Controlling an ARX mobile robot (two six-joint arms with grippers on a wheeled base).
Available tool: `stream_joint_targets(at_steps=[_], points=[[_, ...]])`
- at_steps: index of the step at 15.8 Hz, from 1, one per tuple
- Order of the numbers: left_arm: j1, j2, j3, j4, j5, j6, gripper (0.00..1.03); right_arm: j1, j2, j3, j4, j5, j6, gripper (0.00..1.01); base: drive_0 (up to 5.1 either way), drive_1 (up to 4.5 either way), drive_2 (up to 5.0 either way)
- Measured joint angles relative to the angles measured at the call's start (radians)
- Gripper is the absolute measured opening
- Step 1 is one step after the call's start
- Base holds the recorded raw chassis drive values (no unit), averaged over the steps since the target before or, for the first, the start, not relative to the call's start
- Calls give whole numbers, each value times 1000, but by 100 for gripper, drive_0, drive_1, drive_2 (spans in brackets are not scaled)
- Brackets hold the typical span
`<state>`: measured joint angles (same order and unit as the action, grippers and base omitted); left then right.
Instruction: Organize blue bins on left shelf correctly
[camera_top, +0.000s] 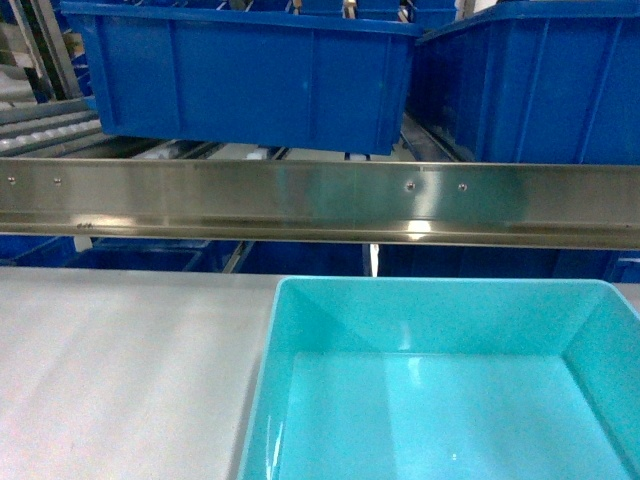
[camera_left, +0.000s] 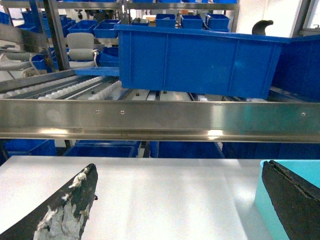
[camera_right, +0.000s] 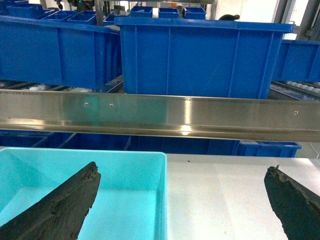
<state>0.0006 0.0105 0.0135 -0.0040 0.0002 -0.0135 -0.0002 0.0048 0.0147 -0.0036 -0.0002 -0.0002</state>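
One pale turquoise blue bin (camera_top: 440, 390) sits empty on the white table, low and right in the head view, in front of the left shelf's steel rail (camera_top: 300, 200). Neither gripper shows in the head view. My left gripper (camera_left: 180, 167) is open over bare table, and the blue bin's corner (camera_left: 260, 197) lies just beside its right finger (camera_left: 292, 200). My right gripper (camera_right: 182, 169) is open and straddles the blue bin's (camera_right: 130, 172) right wall: the left finger (camera_right: 65, 210) hangs over the inside, the right finger (camera_right: 295, 205) over the table. Nothing is held.
Dark royal-blue crates (camera_top: 250, 80) (camera_top: 540, 90) stand on the white roller tracks (camera_left: 75, 90) behind the rail. More blue crates fill the level below (camera_left: 100, 149) and the racks further back. The white table (camera_top: 120, 370) stretches left of the bin.
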Motion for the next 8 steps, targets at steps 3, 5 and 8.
stream_joint_targets(at_steps=[3,5,8], points=[[0,0,0,0,0,0,98,0,0,0,0,0,0,98,0,0,0],[0,0,0,0,0,0,98,0,0,0,0,0,0,98,0,0,0],[0,0,0,0,0,0,98,0,0,0,0,0,0,98,0,0,0]])
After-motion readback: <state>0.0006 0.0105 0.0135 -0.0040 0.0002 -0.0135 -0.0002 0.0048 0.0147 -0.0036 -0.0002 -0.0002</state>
